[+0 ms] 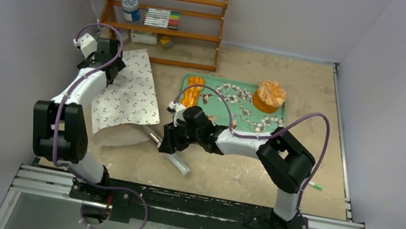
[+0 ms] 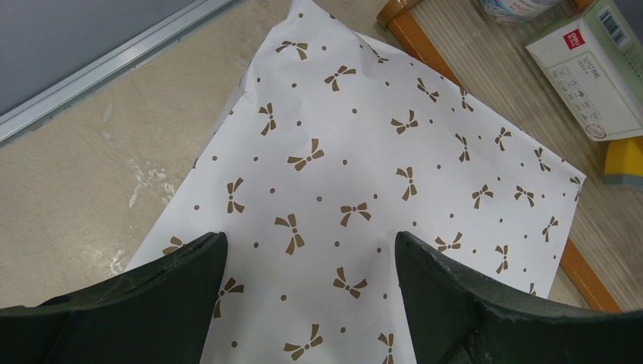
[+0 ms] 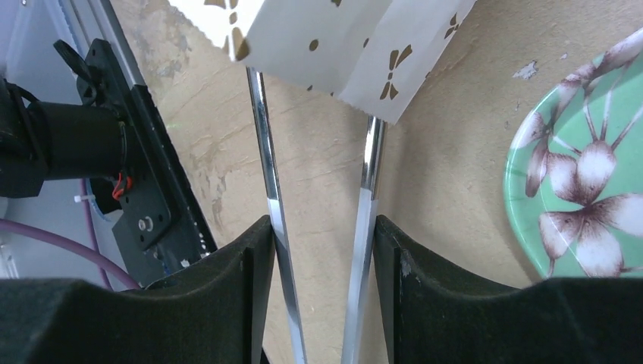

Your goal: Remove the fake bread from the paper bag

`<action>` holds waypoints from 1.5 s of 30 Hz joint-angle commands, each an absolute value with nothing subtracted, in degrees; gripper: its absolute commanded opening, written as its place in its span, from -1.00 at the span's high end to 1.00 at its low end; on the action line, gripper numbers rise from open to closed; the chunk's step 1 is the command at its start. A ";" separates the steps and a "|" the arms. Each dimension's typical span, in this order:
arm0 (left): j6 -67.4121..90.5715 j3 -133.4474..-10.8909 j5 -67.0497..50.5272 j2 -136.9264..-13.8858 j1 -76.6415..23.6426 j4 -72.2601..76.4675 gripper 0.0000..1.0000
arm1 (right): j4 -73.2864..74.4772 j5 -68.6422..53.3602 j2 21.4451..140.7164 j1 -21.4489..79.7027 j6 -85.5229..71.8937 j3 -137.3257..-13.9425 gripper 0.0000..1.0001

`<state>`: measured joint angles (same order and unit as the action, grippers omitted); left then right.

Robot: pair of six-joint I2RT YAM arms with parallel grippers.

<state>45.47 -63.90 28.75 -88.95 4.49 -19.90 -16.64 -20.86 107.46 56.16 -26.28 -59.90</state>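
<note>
Spanning a grey-walled cell, the beige bench (image 1: 240,174) carries a wooden shelf (image 1: 157,18) at the back and a green floral tray (image 1: 250,120) holding fake bread (image 1: 193,92). The paper bag (image 1: 129,92) lies at the left. Above it the left pincer (image 2: 311,246) gapes wide, holding nothing. The right pincer (image 3: 322,227) is closing on metal tongs (image 3: 269,189), whose arms vanish at the bag's mouth.

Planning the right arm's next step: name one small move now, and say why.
Probably slide the tongs a little deeper into the paper bag. The right gripper has them between its jaws, their tips are hidden under the bag's open edge, and what they reach is unseen. The left gripper hangs open over the bag.
</note>
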 commanded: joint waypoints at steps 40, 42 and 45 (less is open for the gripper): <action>46.32 -68.48 28.73 -91.61 3.54 -18.98 -0.61 | -16.80 -19.17 89.87 54.90 -29.06 -49.78 1.00; 46.17 -68.62 29.10 -91.42 3.60 -19.16 -0.62 | -16.89 -19.16 88.98 55.01 -29.65 -49.10 1.00; 45.82 -68.77 29.35 -91.27 3.62 -19.18 -0.62 | -17.09 -18.95 86.74 55.10 -30.43 -47.99 1.00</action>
